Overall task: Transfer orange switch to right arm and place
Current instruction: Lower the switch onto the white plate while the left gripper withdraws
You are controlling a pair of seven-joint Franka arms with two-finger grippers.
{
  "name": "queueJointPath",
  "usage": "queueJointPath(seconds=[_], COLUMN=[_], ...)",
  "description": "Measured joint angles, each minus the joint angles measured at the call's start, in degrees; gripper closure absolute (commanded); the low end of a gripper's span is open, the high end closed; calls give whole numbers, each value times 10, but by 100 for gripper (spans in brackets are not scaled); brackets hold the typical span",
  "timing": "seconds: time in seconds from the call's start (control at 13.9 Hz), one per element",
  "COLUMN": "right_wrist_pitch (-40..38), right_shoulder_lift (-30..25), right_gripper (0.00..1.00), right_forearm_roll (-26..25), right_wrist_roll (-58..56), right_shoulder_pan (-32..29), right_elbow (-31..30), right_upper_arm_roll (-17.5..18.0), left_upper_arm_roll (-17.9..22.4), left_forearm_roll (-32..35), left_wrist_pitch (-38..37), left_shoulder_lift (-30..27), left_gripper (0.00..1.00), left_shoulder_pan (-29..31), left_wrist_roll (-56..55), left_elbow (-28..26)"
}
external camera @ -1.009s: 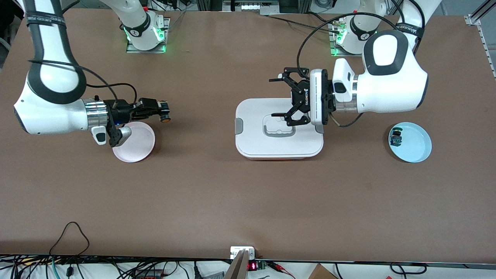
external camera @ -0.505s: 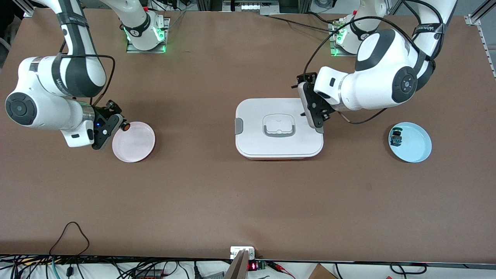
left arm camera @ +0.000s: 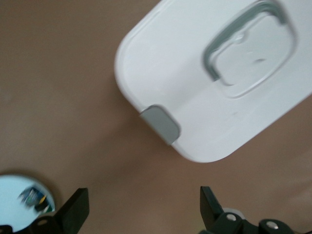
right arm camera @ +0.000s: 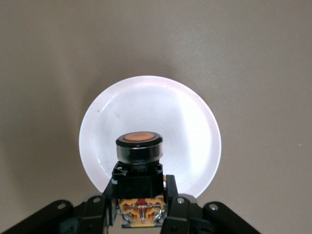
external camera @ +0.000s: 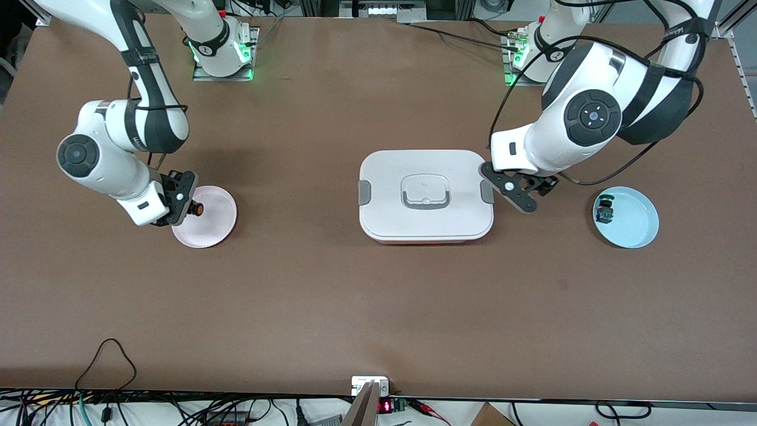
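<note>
The right gripper (right arm camera: 140, 214) is clamped on the switch (right arm camera: 139, 161), holding it by its black and orange body with the round orange end pointing up. It hangs over the pink plate (external camera: 216, 228), near the plate's rim toward the right arm's end of the table. Seemingly the handover is done and this hold lines the switch up for setting down on the plate below.

The left gripper (left arm camera: 141, 214) has its fingers spread wide and holds nothing. It hovers over bare table between the white box (external camera: 426, 222) and the blue plate (external camera: 636, 228), which carries a small blue-and-green switch (external camera: 604, 210). This arm appears to be heading for the blue plate.

Half a second ago the right gripper sat just off the pink plate's edge; now it is over the plate. The left gripper was over the box's corner and has swung off it toward the blue plate.
</note>
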Motion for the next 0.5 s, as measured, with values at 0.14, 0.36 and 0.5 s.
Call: queueJointPath(seconds=[0.14,0.36,0.5], right_wrist_pitch=[61,147,172], right_shoulder_lift=[2,15,27], right_gripper=[100,100,100], right_forearm_roll=[0,-1,-1], right_wrist_roll=[-12,-36,-59], right_shoulder_pan=[-1,-1,-2], right_elbow=[-40,-85,-93], right_upper_arm_roll=[0,0,0], left_upper_arm_roll=[10,18,21], left_forearm_roll=[18,30,30], left_wrist_pitch=[-36,-88,-148], left_shoulder_lift=[-1,-3,-5], left_gripper=[0,0,0], left_shoulder_pan=[4,17,21], left_wrist_roll=[-85,-157,-167], left_elbow=[29,99,156])
